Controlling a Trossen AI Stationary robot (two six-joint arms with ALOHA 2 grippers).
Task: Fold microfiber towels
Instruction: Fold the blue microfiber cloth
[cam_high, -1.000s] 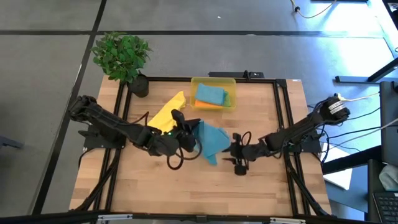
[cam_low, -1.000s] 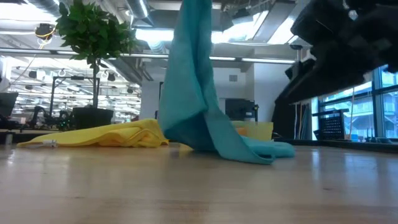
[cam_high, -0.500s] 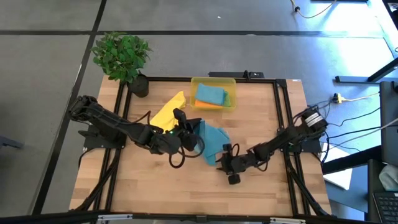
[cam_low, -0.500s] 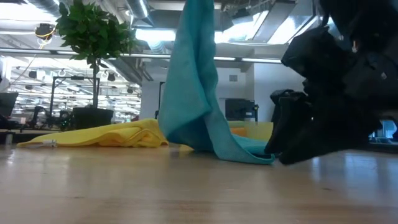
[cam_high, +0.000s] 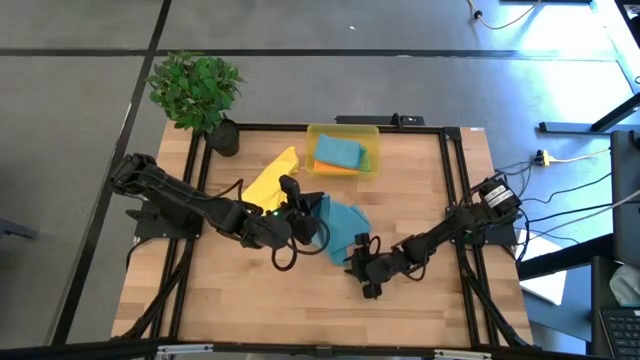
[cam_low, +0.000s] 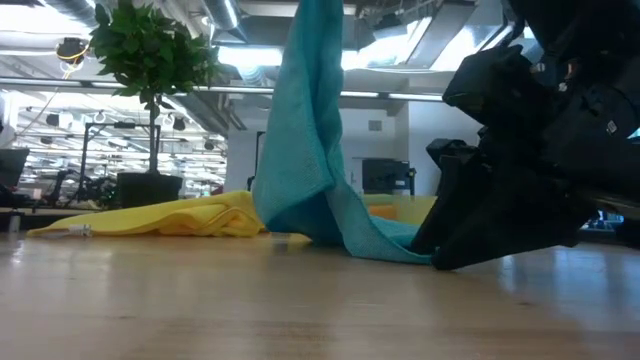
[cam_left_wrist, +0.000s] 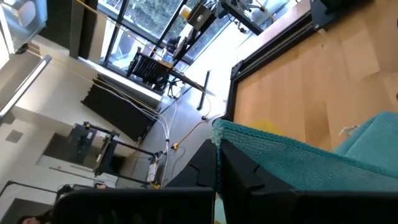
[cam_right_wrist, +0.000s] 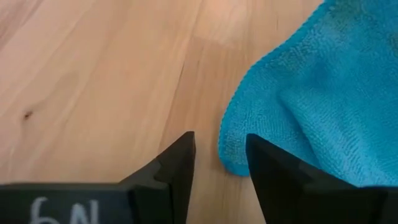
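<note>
Teal towel (cam_high: 338, 228): you are looking at it hanging in a tall drape mid-tabletop, upper edge lifted, lower end trailing on the wood toward the right arm.
Left pincer (cam_high: 303, 208): it is sitting above the tabletop centre, fingers together and clamped on the teal towel's upper edge; the left wrist view is showing cloth pinched at the finger tips.
Right pincer (cam_high: 357, 268): it is lying low on the wood at the towel's trailing corner, fingers (cam_right_wrist: 171, 163) apart, the corner sitting just ahead of the gap, not gripped.
Yellow towel (cam_high: 268, 181): it is lying crumpled flat behind the left pincer, toward the plant (cam_high: 197, 90).
Bin (cam_high: 344, 132): it is standing at the far edge, holding a second teal towel (cam_high: 337, 152) stacked on orange and green cloth.
Tabletop (cam_high: 300, 300): it is showing bare wood along the near side.
</note>
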